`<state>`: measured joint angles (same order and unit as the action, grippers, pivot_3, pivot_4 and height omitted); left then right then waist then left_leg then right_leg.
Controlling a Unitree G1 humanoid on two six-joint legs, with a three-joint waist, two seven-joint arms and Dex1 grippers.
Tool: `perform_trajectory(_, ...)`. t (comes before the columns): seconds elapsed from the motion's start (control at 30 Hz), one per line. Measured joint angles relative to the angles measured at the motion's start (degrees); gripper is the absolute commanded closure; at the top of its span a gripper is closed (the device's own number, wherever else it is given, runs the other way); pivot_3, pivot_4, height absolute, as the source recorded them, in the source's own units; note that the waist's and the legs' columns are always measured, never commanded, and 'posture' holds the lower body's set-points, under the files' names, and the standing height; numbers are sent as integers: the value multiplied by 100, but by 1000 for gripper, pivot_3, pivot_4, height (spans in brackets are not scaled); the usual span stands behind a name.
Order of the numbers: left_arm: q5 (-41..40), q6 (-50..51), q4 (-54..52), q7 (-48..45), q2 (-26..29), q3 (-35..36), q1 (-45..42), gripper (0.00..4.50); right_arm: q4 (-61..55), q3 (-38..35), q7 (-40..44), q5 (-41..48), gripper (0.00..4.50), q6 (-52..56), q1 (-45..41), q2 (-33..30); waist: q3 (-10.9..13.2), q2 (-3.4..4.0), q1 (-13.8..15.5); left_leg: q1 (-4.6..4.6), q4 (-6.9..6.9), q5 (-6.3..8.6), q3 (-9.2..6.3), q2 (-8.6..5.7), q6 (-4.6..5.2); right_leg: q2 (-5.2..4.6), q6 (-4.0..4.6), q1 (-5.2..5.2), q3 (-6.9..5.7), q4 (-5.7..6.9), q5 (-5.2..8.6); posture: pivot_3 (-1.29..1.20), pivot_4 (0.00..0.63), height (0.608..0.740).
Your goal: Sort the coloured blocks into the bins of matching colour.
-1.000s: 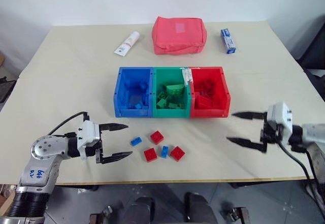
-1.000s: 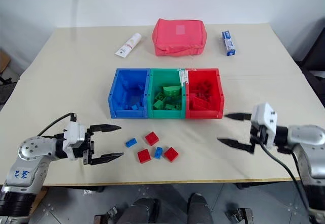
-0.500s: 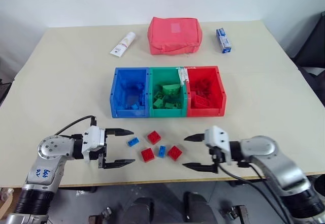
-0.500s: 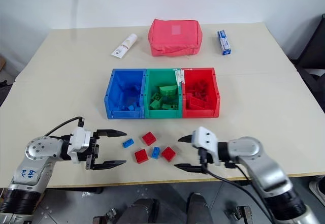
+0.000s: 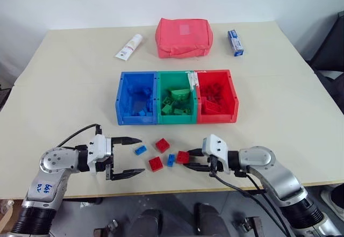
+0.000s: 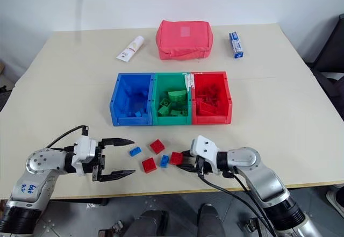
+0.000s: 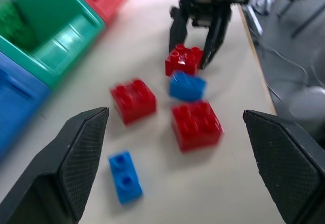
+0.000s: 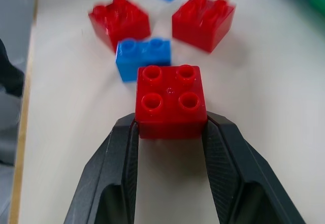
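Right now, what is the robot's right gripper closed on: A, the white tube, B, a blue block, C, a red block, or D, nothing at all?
C: in the right wrist view the right gripper has its two black fingers pressed against either side of a red block that sits on the table, with a blue block just beyond it.
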<state>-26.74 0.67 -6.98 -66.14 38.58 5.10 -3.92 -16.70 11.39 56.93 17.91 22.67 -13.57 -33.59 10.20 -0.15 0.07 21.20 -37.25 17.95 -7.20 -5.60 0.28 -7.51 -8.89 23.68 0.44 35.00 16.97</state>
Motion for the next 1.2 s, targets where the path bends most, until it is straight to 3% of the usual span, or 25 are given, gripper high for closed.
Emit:
perform_trajectory(0.2,-201,369,-158,643,-292,319,-8,0,294,-1287,-381,751,3085,168,-830,39,0,0,-15,-3,2,-1,2,8,-4,6,2,1,0,1,-1,0,150,740)
perform_trajectory(0.4,-268,593,-191,1128,-553,488,-68,0,2039,-1528,-1232,208,3085,57,-2300,79,0,0,-20,0,7,-2,6,8,-6,7,9,9,0,4,-3,0,150,740)
perform_trajectory(0.6,-267,635,-189,1154,-565,523,-117,0,2934,-1389,-1267,-103,940,-149,-2706,195,0,0,-21,12,9,1,6,6,-1,4,10,14,-2,10,-3,0,150,740)
perform_trajectory(0.7,-254,625,-117,1090,-437,563,-180,0,2658,-1445,-880,13,43,-277,-2419,-46,0,0,5,15,9,3,0,5,2,4,10,12,-9,6,-3,0,150,740)
perform_trajectory(1.0,-57,219,345,569,-49,670,-170,0,859,-1971,1172,1045,43,-570,-107,-1206,0,0,-17,6,3,13,14,10,8,6,8,3,-5,-15,-4,0,150,740)
perform_trajectory(1.2,469,-160,343,-109,445,127,8,0,695,-2244,1581,1039,43,-1239,841,-1326,1,0,5,-4,-9,12,30,15,6,3,3,-6,-3,-11,-15,0,150,740)
